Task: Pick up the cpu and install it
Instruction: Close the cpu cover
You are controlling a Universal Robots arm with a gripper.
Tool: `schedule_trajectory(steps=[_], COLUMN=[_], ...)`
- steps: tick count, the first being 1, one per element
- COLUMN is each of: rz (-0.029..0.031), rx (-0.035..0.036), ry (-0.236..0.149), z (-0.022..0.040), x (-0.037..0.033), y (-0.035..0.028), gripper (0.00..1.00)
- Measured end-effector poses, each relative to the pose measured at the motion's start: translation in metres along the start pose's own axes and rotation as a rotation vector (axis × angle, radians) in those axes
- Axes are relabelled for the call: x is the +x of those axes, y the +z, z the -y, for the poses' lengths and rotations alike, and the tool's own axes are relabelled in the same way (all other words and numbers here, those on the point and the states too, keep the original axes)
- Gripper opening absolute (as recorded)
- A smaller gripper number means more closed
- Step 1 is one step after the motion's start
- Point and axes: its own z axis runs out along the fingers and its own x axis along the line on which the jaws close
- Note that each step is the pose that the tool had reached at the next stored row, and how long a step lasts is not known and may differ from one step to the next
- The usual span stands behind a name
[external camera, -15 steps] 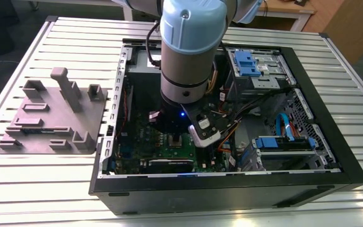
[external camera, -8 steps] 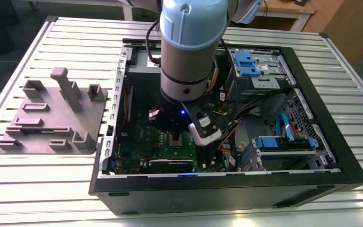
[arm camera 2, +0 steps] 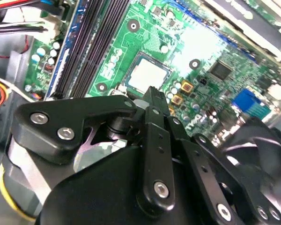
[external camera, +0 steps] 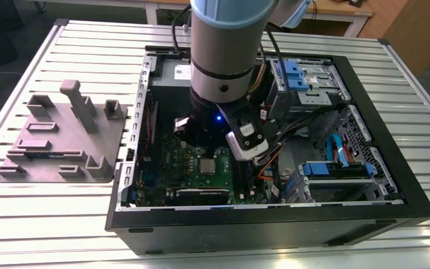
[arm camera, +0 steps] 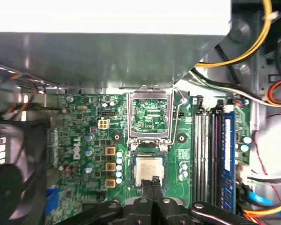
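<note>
While the cpu (arm camera: 149,169) lay flat inside its socket on the green motherboard (arm camera: 84,140), the tool (arm camera: 153,182) hung right at the chip's near edge. In the first wrist view its two fingers were pressed together with nothing between them. Whether the tips actually touched the metal top could not be told. The socket's load plate (arm camera: 150,115) stood hinged up and open beyond the chip, its thin lever (arm camera: 174,124) raised beside it, so nothing clamped the cpu down. In the exterior view the arm reached deep into the open computer case (external camera: 394,185) lying on the slatted counter (external camera: 51,224).

The main risk, as I judged it, was the chip being disturbed while loose. A sideways nudge or a press on one edge from those closed tips could tilt it in the socket. That could bend the fine contacts underneath. It also looked tight in there: the memory slots (arm camera: 208,154) ran just beside the socket and the raised plate stood near. A careless sweep of the tool could catch the plate or the lever.
</note>
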Motion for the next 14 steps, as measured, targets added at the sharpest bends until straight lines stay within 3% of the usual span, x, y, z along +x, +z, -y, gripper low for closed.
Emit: schedule_trajectory(steps=[2, 5, 14], rz=[0.001, 0.0008, -0.0026], rx=[0.0038, 0.0042, 0.0045], ry=[0.0, -0.012, -0.175], z=[-0.0005, -0.0009, -0.0009], x=[0.0, 0.0, 0.0], y=[-0.0022, -0.002, -0.0004], gripper=[0.1, 0.1, 0.1])
